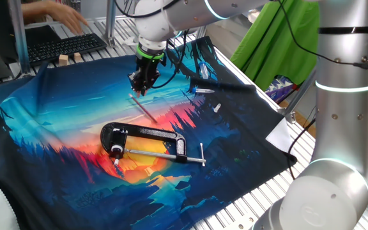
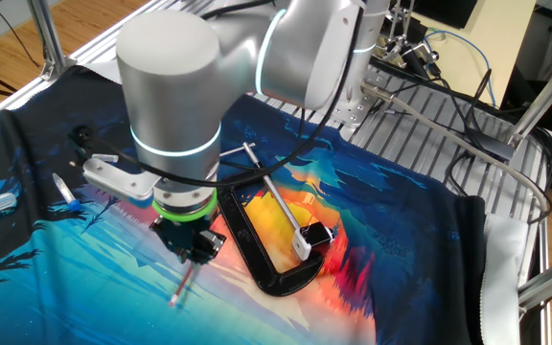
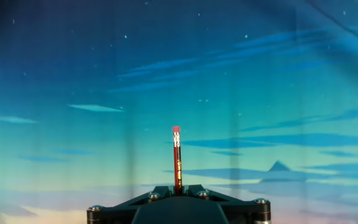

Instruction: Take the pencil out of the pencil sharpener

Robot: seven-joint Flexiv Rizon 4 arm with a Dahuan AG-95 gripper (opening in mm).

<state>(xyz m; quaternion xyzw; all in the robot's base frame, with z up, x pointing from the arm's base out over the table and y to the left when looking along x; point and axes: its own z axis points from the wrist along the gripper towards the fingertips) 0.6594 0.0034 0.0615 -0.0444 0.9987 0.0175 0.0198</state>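
The pencil (image 3: 177, 158) is a thin reddish-brown stick with a pink eraser end. In the hand view it runs up from between my fingers over the printed cloth. My gripper (image 3: 177, 188) is shut on it, with the jaws tight on both sides. In one fixed view the gripper (image 1: 140, 88) stands at the cloth's far side and the pencil (image 1: 147, 111) slants low over the cloth. In the other fixed view the pencil (image 2: 181, 288) sticks out below the gripper (image 2: 197, 255). The pencil is apart from the clamp and from the small black-and-white piece (image 2: 311, 238) in its jaw.
A black C-clamp (image 1: 147, 135) with a silver screw rod (image 1: 161, 154) lies mid-cloth, also in the other fixed view (image 2: 257, 251). Small white pieces (image 1: 215, 107) lie at the far right. A keyboard (image 1: 62, 46) and a person's hand are beyond the cloth. The arm's base (image 1: 340, 128) stands at right.
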